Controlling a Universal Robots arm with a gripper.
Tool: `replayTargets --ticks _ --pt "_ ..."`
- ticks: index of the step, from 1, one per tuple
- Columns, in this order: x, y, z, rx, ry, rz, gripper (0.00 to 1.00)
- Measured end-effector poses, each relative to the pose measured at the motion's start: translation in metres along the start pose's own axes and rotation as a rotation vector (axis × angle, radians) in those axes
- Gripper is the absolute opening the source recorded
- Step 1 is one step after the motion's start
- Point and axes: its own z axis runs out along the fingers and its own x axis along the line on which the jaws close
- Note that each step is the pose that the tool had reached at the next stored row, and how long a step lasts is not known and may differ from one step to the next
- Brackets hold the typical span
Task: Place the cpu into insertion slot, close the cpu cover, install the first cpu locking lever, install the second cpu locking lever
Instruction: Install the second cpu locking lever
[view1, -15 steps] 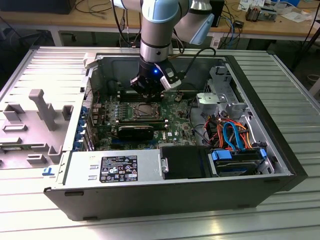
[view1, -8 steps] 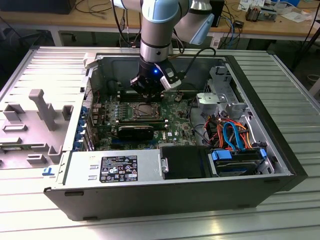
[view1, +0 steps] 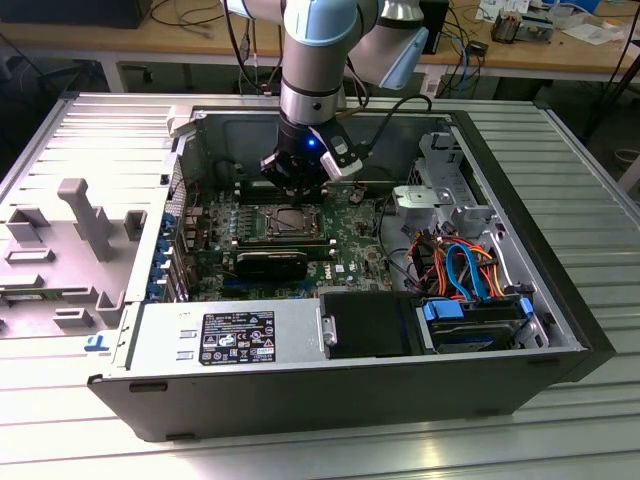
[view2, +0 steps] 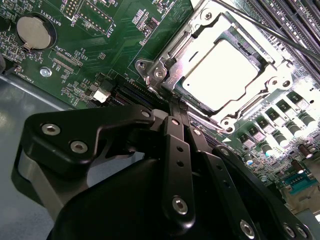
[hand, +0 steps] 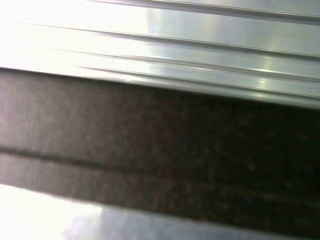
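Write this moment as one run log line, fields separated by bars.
cpu: seated in insertion slot | cpu cover: closed over it | gripper: shut, at cover's edge

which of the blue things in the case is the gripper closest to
The blue light on the arm's wrist, just above the gripper. The blue drive caddy and blue cables sit toward the exterior view's right.

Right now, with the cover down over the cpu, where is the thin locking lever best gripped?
Probably mid-shaft, pinched across its width from above. The locking lever is a slim straight rod that seems to stand clear of the memory slots, beside the cpu cover, so there looks to be room on both sides.
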Motion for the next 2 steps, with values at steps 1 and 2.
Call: replayTargets --ticks 1,2 --pt "0.0 0.0 0.0 0.0 0.0 0.0 0.11" --pt "0.0 0.0 0.0 0.0 0.0 0.0 0.11"
